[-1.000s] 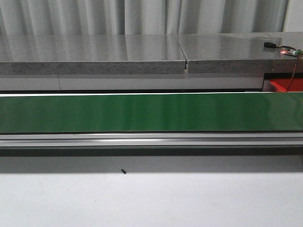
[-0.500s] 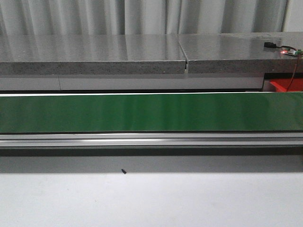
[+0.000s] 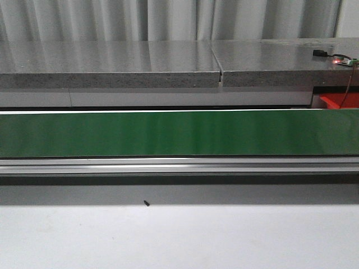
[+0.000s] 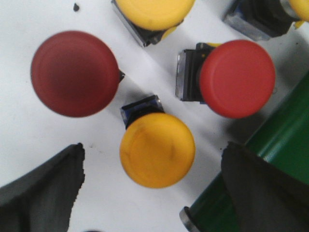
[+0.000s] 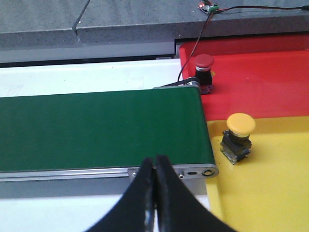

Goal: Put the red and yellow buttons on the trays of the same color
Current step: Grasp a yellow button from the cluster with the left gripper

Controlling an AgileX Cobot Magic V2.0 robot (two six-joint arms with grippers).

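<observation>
From my front feed I get the green conveyor belt (image 3: 168, 133) running the full width, grey stone slabs (image 3: 112, 64) beyond it, the white surface (image 3: 179, 238) nearer with one small black speck (image 3: 146, 203), and a sliver of the red tray (image 3: 341, 101) far right. Neither arm shows there.

My left wrist camera looks straight down on a cluster of buttons on the white surface. My left pincer (image 4: 154, 188) hangs with its dark fingers (image 4: 43, 193) spread wide, either side of a yellow button (image 4: 157, 150) that lies tipped over, cap toward the lens and its dark base pointing away. A red button (image 4: 75, 73) shows only its cap face-on; another red button (image 4: 236, 78) lies on its side, body pointing toward the first. A second yellow one (image 4: 154, 12) is cut off by the frame edge. The gaps between caps are narrow; the belt edge (image 4: 270, 159) sits close beside one finger.

My right pincer (image 5: 155, 193) has its tips pressed together, holding nothing, hovering at the belt's near rail by its end. Past the end, one red button (image 5: 203, 72) stands upright on the red tray (image 5: 260, 82) near the belt corner, and one yellow button (image 5: 240, 137) stands upright on the yellow tray (image 5: 270, 193), with plenty of bare tray around it.
</observation>
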